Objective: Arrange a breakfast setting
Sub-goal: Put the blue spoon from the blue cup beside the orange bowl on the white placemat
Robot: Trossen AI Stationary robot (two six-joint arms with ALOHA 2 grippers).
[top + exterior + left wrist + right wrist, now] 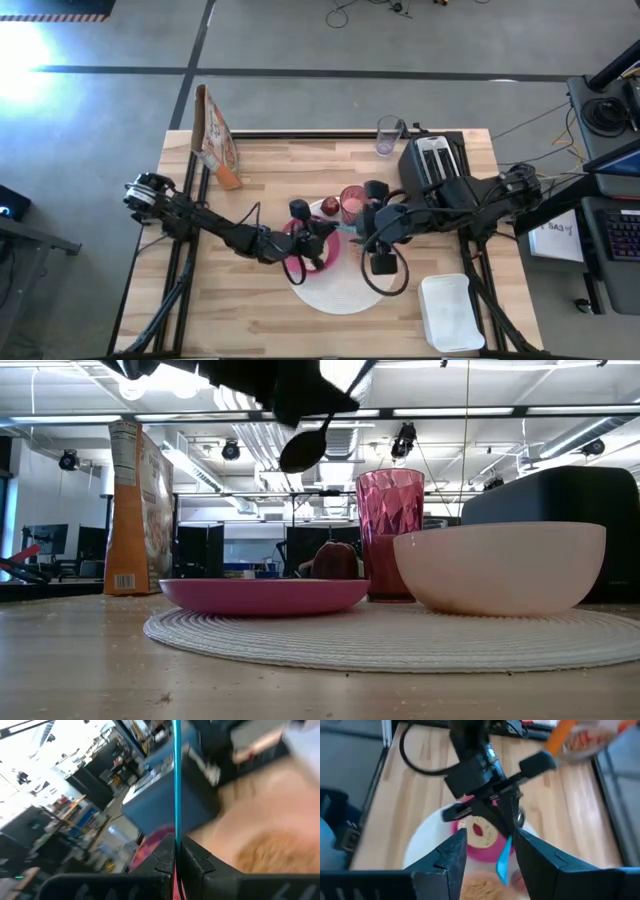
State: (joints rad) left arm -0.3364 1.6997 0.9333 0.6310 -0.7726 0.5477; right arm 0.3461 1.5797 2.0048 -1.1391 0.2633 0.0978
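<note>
A large white round disc (pixel 335 285) lies on the table. On it stand a magenta plate (pixel 265 595) with a bagel (pixel 479 832), a peach bowl (pixel 500 565) of cereal (pixel 480 887) and a pink tumbler (pixel 390 530). A small red fruit (pixel 329 207) lies behind the plate. My left gripper (pixel 322 238) is above the plate, shut on a spoon with a teal handle (pixel 504 860). My right gripper (pixel 490 857) is open above the bowl. Its fingers stand on either side of the handle's free end, and I see no touch. My left gripper pinches the spoon between its two shut fingers (pixel 165 855). The teal handle (pixel 175 815) runs forward out of the fingertips toward my right gripper. The spoon is lifted clear above the plate. Its bowl end (pixel 302 450) hangs lower, and the handle slants up to the table's right.
A black toaster (pixel 435 160) stands at the back right with a clear glass (pixel 388 135) beside it. A cereal box (pixel 215 140) stands at the back left. A white rectangular tray (pixel 450 310) lies at the front right. Bare wood shows at the front left.
</note>
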